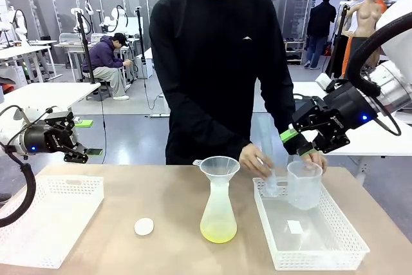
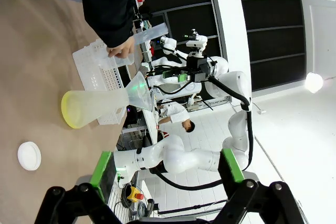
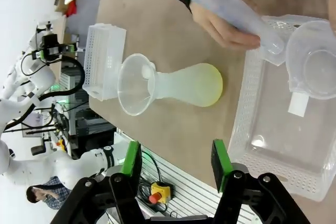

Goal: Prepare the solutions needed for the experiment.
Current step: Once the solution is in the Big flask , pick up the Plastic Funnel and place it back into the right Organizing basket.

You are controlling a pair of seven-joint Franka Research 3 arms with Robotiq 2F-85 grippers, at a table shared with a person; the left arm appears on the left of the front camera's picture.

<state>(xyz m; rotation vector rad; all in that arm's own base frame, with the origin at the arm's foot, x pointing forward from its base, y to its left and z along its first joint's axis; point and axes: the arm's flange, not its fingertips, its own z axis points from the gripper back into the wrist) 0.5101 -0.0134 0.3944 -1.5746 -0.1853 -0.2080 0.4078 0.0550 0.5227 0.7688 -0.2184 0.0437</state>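
Step in hand, as I judge it: the person's hand (image 1: 257, 159) grips the tall measuring cylinder (image 1: 264, 134), its foot in the right basket (image 1: 322, 263) just beside the beaker (image 1: 304, 185). The right gripper (image 1: 297, 143) hangs close above both, jaws parted, nothing in them. If it is to take either vessel, it should wait until the hand lets go, close on the wall below the rim, and lift straight up so thin plastic neither tips nor bends. The left gripper (image 1: 89, 138) is parted and empty too, over the far edge of the left basket (image 1: 64, 181), well apart from the work. The flask (image 1: 219, 207) stands mid-table between the baskets with a funnel (image 1: 219, 167) seated in its neck; the solution (image 1: 219, 232) lies as a shallow yellow layer at its bottom. Any pour should go slowly down the funnel's centre. A white disc (image 1: 143, 226) lies near the flask. The table (image 1: 167, 198) is bare tan and looks dry. Behind it is an open lab with other benches and people.
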